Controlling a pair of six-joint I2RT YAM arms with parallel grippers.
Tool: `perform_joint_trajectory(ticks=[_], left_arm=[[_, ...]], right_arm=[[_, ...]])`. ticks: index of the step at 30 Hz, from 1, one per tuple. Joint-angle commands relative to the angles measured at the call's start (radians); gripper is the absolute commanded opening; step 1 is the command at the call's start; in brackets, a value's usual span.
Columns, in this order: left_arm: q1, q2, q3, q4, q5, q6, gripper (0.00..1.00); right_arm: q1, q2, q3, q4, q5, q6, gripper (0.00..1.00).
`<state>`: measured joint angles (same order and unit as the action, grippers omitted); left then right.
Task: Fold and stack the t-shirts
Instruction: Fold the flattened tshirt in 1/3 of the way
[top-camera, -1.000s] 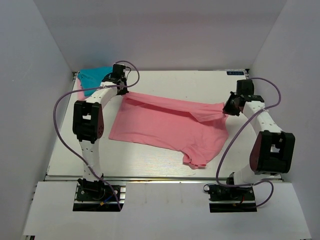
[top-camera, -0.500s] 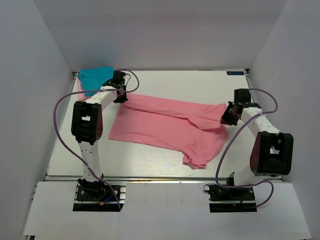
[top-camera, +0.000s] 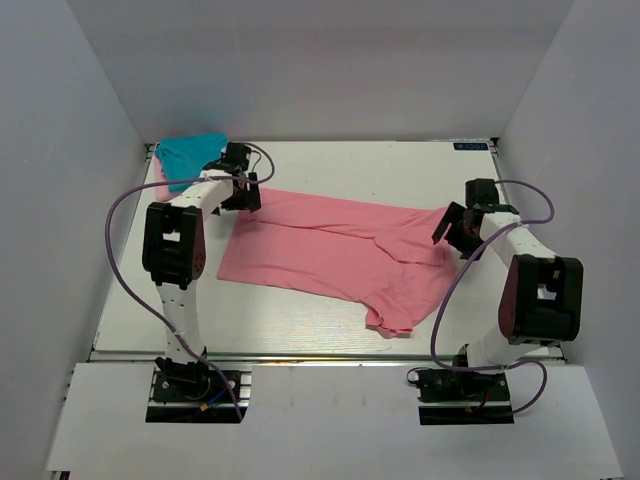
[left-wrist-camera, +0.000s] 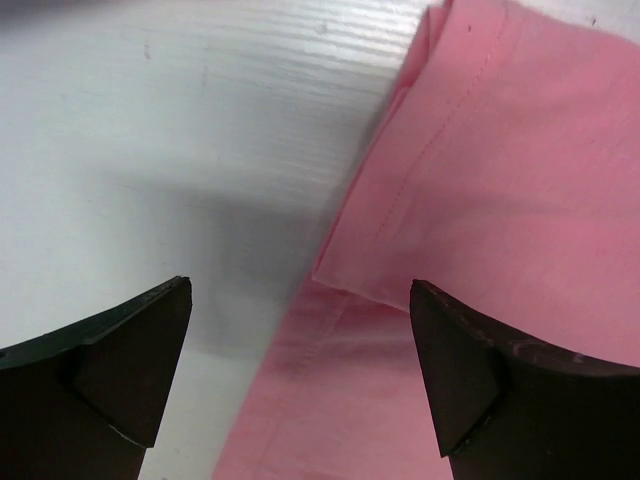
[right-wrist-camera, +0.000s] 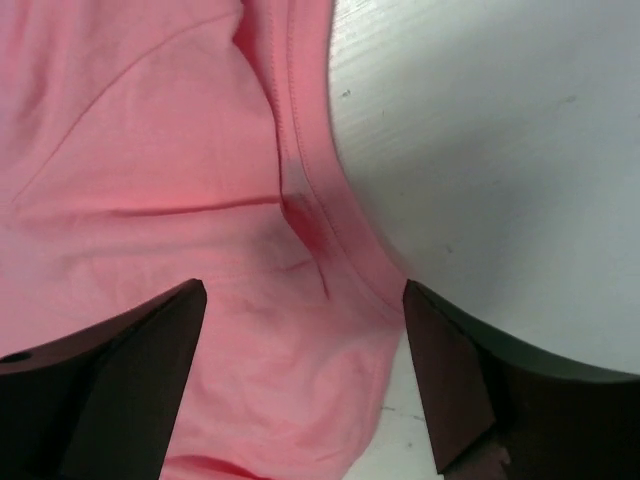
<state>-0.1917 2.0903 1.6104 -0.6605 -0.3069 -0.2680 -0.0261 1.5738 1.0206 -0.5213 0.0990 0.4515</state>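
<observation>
Left tool (top-camera: 243, 196) and right tool (top-camera: 452, 228) are held apart, nothing gripped, so the salmon-pink t-shirt (top-camera: 330, 255) is laid flat for folding.

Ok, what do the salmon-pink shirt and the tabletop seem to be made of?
The salmon-pink t-shirt looks like soft matte knit cloth, probably cotton jersey: stitched hems, soft folds and creases. The table looks like hard white board with faint parallel ribbing and a slight sheen; whether it is painted or laminated is unclear.
</observation>
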Motion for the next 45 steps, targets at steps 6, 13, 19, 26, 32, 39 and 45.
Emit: perform_joint_trajectory(ticks=[6, 13, 19, 26, 32, 39, 45], left_arm=[[-0.003, -0.095, 0.186, -0.009, 0.033, -0.036, 1.0], [-0.023, 0.022, 0.235, 0.113, 0.321, 0.036, 1.0], [-0.023, 0.117, 0.232, 0.169, 0.354, 0.036, 1.0], [-0.023, 0.191, 0.212, 0.194, 0.344, 0.018, 1.0], [-0.023, 0.309, 0.282, 0.176, 0.353, -0.011, 1.0], [-0.023, 0.384, 0.413, 0.186, 0.324, -0.076, 1.0], [-0.014, 0.404, 0.545, 0.153, 0.292, -0.1, 1.0]], right_arm=[[0.006, -0.118, 0.047, 0.167, -0.135, -0.054, 0.9], [0.02, 0.014, 0.085, 0.329, -0.216, -0.037, 0.9], [0.025, 0.172, 0.156, 0.369, -0.275, -0.033, 0.9], [0.015, 0.374, 0.24, 0.325, -0.221, -0.013, 0.9], [0.014, 0.524, 0.372, 0.296, -0.219, 0.013, 0.9], [-0.003, 0.718, 0.659, 0.221, -0.223, -0.002, 0.9], [-0.008, 0.733, 0.825, 0.196, -0.246, -0.108, 0.9]])
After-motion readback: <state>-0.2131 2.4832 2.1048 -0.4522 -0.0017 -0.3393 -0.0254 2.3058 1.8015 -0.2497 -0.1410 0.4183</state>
